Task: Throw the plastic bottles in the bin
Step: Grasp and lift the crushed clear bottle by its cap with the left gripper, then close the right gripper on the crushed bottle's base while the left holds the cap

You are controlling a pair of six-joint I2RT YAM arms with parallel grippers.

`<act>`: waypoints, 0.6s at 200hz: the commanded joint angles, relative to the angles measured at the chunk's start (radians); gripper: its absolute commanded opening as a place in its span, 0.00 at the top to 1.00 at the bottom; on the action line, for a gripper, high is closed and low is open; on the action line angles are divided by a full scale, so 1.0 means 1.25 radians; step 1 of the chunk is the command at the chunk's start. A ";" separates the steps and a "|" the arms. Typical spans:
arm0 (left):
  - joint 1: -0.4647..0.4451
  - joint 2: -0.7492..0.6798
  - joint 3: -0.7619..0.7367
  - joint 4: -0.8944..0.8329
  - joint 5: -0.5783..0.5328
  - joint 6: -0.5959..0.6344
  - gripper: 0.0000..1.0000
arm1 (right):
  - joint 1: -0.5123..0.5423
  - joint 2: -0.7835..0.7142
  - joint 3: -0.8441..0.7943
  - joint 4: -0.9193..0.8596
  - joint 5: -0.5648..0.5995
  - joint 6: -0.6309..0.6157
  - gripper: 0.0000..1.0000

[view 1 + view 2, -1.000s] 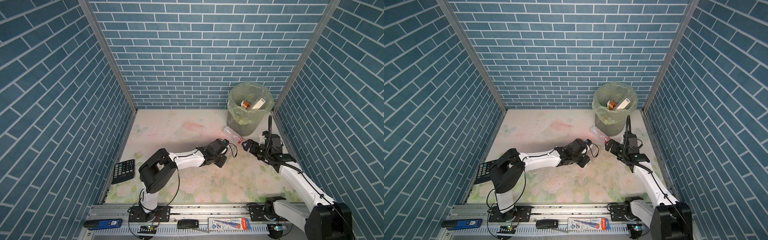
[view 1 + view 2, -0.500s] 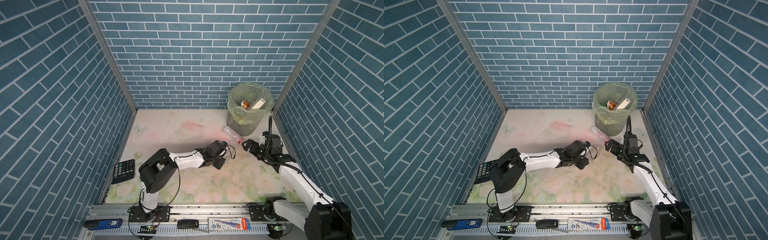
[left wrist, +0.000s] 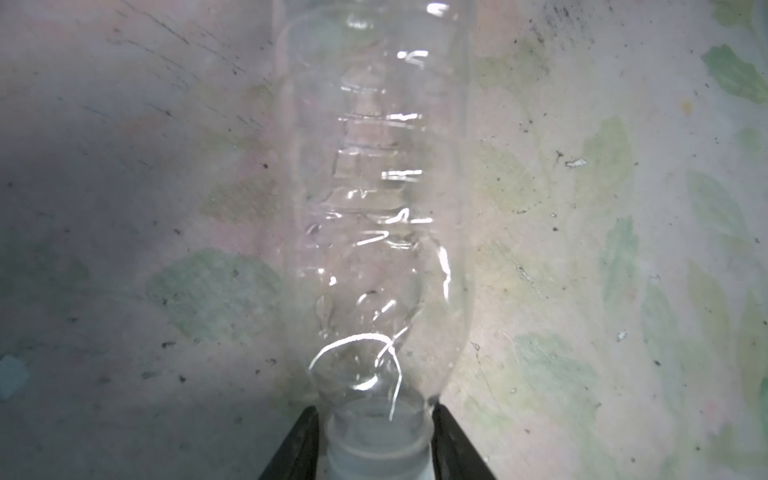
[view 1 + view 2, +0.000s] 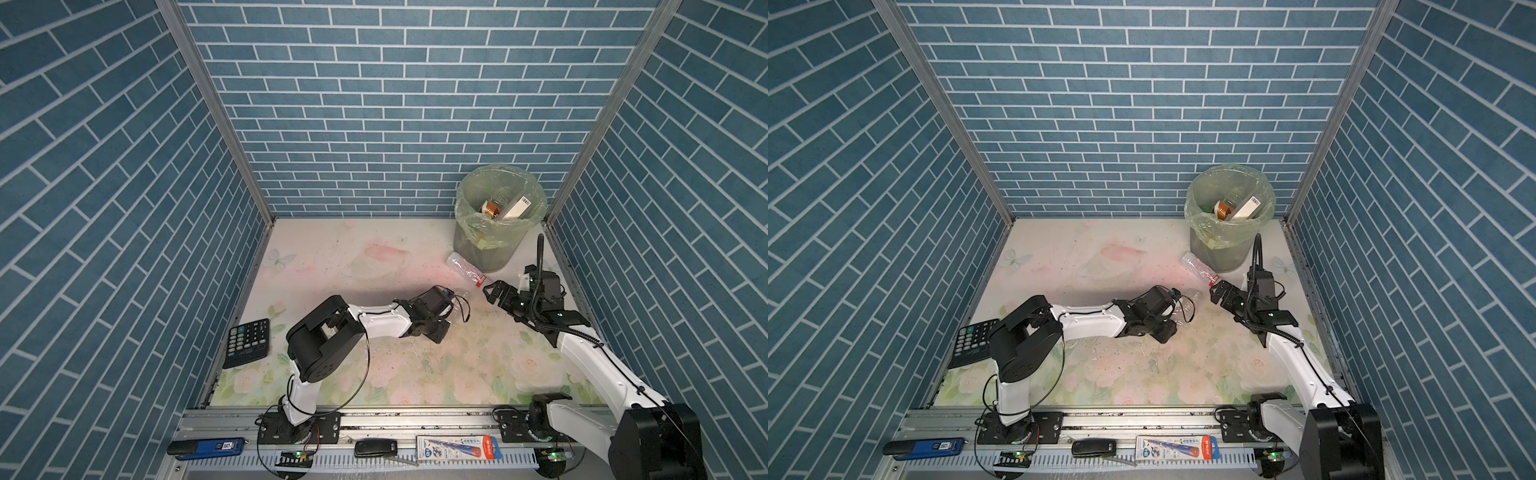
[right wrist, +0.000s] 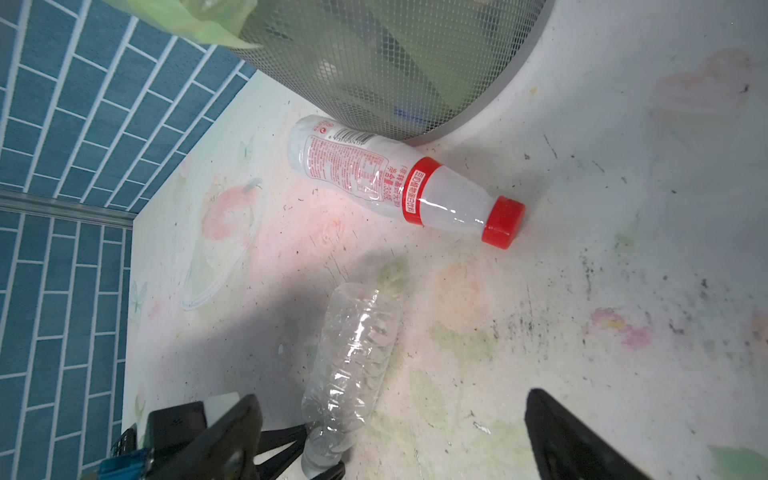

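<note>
A clear crumpled plastic bottle (image 4: 457,301) (image 4: 1187,301) (image 3: 374,208) (image 5: 353,353) lies on the flowered floor. My left gripper (image 4: 446,305) (image 4: 1177,307) (image 3: 374,415) is closing on its neck, just behind the white cap. A second bottle with a red label and red cap (image 4: 465,268) (image 4: 1200,268) (image 5: 399,183) lies against the foot of the bin (image 4: 486,253) (image 4: 1219,253) (image 5: 374,62), a grey mesh wastebasket with a pale green bag. My right gripper (image 4: 488,291) (image 4: 1217,293) (image 5: 392,399) is open and empty, just short of the red cap.
A brown bottle (image 4: 492,208) and a white box (image 4: 517,208) lie inside the bin. A black calculator (image 4: 247,343) sits at the floor's left edge. Blue brick walls close in three sides. A blue tool (image 4: 208,446), a black fob (image 4: 376,448) and a packet (image 4: 459,448) rest on the front rail.
My left gripper has come down to the clear bottle. The right arm and the red-capped bottle have not moved.
</note>
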 commanded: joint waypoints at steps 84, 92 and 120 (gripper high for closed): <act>-0.007 -0.026 0.003 0.017 -0.009 -0.002 0.76 | -0.015 0.003 -0.021 0.026 -0.024 0.038 0.01; -0.007 -0.041 -0.003 0.026 -0.011 -0.003 0.76 | -0.014 0.004 -0.021 0.031 -0.029 0.045 0.01; -0.002 -0.089 -0.019 0.055 -0.012 -0.018 0.76 | -0.016 0.009 -0.021 0.060 -0.046 0.080 0.01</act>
